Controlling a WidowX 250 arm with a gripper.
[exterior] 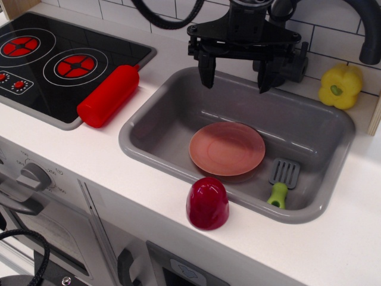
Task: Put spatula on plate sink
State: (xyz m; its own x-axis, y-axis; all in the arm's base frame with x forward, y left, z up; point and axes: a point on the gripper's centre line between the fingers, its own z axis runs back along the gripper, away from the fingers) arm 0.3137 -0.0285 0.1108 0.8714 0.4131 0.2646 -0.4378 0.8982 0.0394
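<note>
The spatula lies flat in the sink at the front right, grey slotted blade away from me, lime-green handle toward the front rim. The salmon-pink plate lies flat in the middle of the basin, just left of the spatula and apart from it. My gripper hangs open and empty above the back of the sink, its two black fingers spread wide. It is well above and behind both the plate and the spatula.
A dark red dome-shaped cup stands upside down on the white counter at the sink's front rim. A red cylinder lies at the stove's edge. A yellow toy pepper sits behind the sink at the right. A dark faucet rises at the back right.
</note>
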